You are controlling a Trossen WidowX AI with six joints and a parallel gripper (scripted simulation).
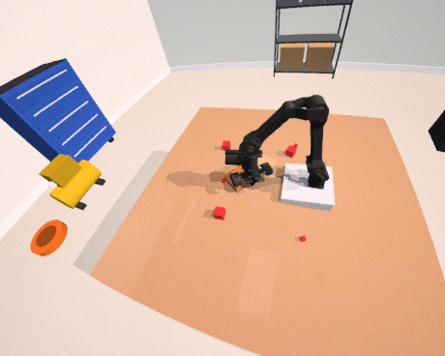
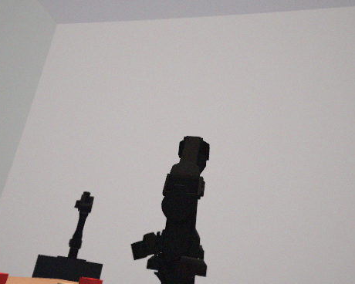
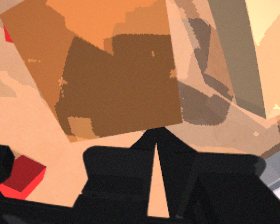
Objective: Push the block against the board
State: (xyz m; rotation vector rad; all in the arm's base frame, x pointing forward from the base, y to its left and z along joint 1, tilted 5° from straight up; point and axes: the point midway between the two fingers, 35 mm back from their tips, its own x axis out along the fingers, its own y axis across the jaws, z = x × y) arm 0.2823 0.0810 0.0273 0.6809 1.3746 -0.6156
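The square block [image 3: 116,75] [image 1: 229,180] is orange-brown and lies flat on the mat, turned at an angle to the board. The board [image 3: 273,30] [image 1: 269,161] is pale yellow; part of it shows at the right in the wrist view, and the arm hides much of it in the top view. A strip of mat lies between block and board; they are apart. My gripper [image 3: 155,127] [image 1: 252,181] is shut and holds nothing. Its tips are at the block's near edge, close to the corner on the board's side; whether they touch is unclear.
A red cube [image 3: 23,175] lies left of my fingers in the wrist view. Other red pieces [image 1: 220,213] [image 1: 226,145] [image 1: 291,151] [image 1: 303,238] lie around on the orange mat [image 1: 203,271]. The arm stands on a white base [image 1: 300,197] at the right.
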